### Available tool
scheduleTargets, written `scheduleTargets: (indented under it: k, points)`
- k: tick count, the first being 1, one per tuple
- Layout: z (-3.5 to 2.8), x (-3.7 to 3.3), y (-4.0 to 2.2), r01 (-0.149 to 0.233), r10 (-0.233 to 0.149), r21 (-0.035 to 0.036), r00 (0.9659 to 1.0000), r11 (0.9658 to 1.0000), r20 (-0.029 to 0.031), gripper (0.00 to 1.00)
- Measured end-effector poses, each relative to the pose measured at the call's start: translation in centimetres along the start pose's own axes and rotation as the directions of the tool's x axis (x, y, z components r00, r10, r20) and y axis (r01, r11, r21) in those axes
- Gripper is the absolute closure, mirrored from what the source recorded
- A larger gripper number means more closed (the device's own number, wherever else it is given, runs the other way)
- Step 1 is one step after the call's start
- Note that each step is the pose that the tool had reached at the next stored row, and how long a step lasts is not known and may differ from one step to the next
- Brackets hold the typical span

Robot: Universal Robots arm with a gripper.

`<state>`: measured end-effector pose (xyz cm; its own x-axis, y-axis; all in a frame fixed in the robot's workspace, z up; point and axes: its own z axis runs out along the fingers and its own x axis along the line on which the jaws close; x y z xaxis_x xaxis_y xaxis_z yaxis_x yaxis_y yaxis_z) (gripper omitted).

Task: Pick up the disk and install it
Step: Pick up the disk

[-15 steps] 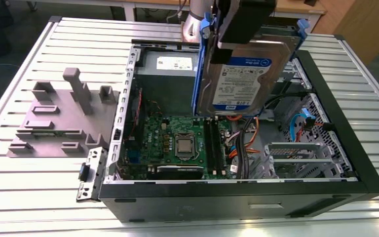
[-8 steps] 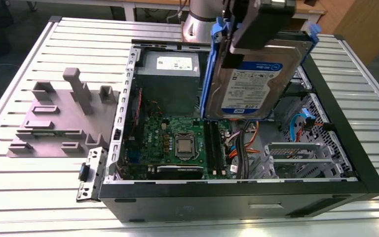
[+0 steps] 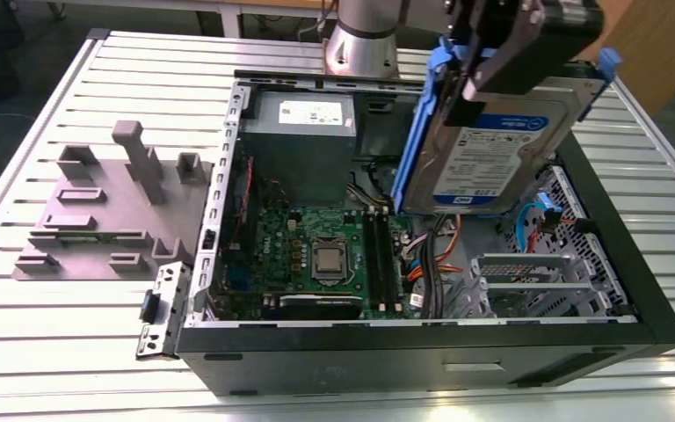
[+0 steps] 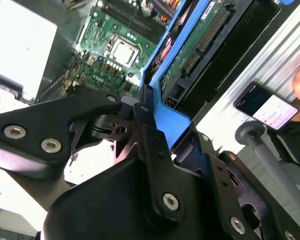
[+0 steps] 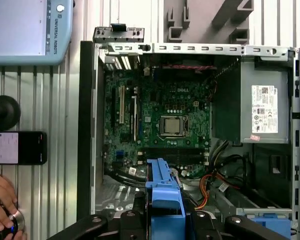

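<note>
Gripper point(image 4: 162, 122) linkage is sitting closest to the lens in the second wrist view. Fingers point(image 4: 142, 112) are pinching the blue carrier edge of the disk point(image 4: 200, 40), closed down to the carrier's thickness and touching nothing else. Gripping the frame is probably keeping the fingers off the circuit board and the connector end.

In the exterior view the disk point(image 3: 484, 154) is hanging on edge and tilted, label facing out, above the open case point(image 3: 431, 338) toward the exterior view's right. It is not seated in anything yet. Holding it on edge is likely keeping it clear of the case walls and cables.

Below it the drive cage point(image 3: 526, 281), motherboard point(image 3: 314, 246) and power supply point(image 3: 302, 132) are lying exposed. The case is resting on the table point(image 3: 80, 334), with a grey fixture point(image 3: 103, 211) beside it.

Farther off in the first wrist view, a hand point(image 5: 2, 205) is resting near a phone point(image 5: 17, 147).
</note>
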<state>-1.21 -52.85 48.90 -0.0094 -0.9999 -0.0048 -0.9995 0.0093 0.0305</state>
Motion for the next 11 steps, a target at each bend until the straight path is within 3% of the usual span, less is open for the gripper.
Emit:
scheduleTargets:
  k: [3, 5, 11]
  points:
    - [0.05, 0.00, -1.15, 0.000, 0.000, -0.0001, 1.0000, 1.0000, -0.0001, 0.63]
    - [0.14, 0.08, -1.59, 0.000, 0.000, -0.0001, 1.0000, 1.0000, -0.0003, 0.63]
    - [0.59, 1.34, -2.12, 0.000, 0.000, -0.0001, 1.0000, 1.0000, -0.0001, 0.63]
